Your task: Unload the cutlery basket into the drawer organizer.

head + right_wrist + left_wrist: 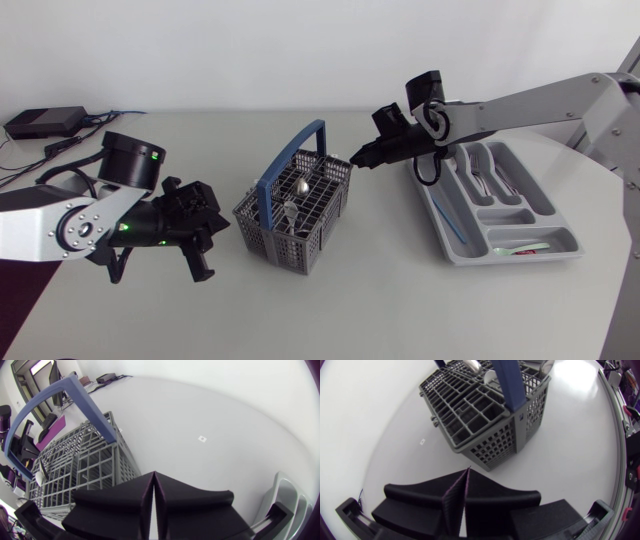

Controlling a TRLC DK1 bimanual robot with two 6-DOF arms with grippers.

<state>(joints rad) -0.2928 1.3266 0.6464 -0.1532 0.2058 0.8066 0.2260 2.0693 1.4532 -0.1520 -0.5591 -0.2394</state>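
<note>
The grey cutlery basket (290,215) with a blue handle (296,150) stands mid-table, and spoons (299,186) stick up inside it. The grey drawer organizer (545,205) lies at the right with several pieces of cutlery (490,172) in its compartments. My left gripper (205,242) sits left of the basket, shut and empty. In the left wrist view its fingertips (467,474) meet just short of the basket (485,420). My right gripper (362,157) hovers between basket and organizer, shut on nothing. In the right wrist view the right gripper (154,479) is beside the basket (85,467).
A black box (45,122) with cables lies at the table's back left. A thin blue stick (447,216) rests along the organizer's left edge. A corner of the organizer (285,502) shows beside my right gripper. Bare white table lies in front of the basket.
</note>
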